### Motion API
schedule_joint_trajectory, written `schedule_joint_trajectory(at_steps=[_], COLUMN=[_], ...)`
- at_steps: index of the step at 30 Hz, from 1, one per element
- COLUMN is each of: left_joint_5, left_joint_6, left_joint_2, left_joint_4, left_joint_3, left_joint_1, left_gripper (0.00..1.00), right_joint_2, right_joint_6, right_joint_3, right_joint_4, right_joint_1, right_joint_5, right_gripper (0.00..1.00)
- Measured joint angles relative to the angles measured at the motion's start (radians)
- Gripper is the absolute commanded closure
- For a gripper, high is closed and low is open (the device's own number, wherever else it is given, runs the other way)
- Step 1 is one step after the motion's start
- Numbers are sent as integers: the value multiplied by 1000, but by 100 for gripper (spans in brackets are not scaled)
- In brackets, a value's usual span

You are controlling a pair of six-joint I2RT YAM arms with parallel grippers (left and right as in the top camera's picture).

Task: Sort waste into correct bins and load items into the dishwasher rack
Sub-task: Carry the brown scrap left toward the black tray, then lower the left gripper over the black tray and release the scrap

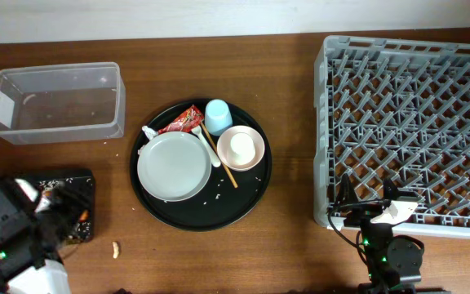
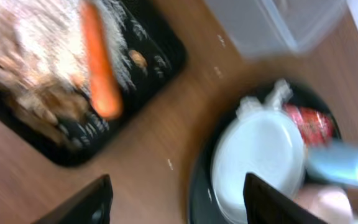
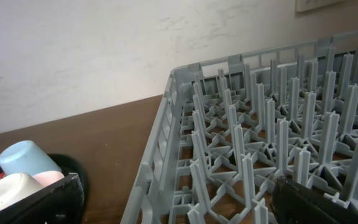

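Where the shallow black tray sits at far left, near the clear box, the carrot lies in it on rice; the left gripper hangs just right of it, jaws wide, empty. Mid-table, plate, red wrapper, blue cup and bowl share the round tray. Over the rack edge, the right gripper gapes empty.

Black arms, white covers, green lights, black pincer fingers.
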Motion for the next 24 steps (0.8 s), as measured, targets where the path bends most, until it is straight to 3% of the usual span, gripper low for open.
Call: schedule_joint_trajectory(at_steps=[5,9,13,24], left_joint_5=[64,-61,-182,-290], left_joint_6=[64,53,27,20], left_joint_2=[-3,28,80,129], left_joint_4=[-128,-161,-183,-98], left_joint_3=[0,0,0,-101], left_joint_1=[-140,-242,-251,-251], left_gripper=[34,37,34,35], right_joint_2=[0,0,0,0], right_joint_6=[0,0,0,0], right_joint_3=[0,0,0,0], right_joint_4=[0,0,0,0], right_joint_1=[0,0,0,0], right_joint_5=[0,0,0,0], right_gripper=[1,1,1,1])
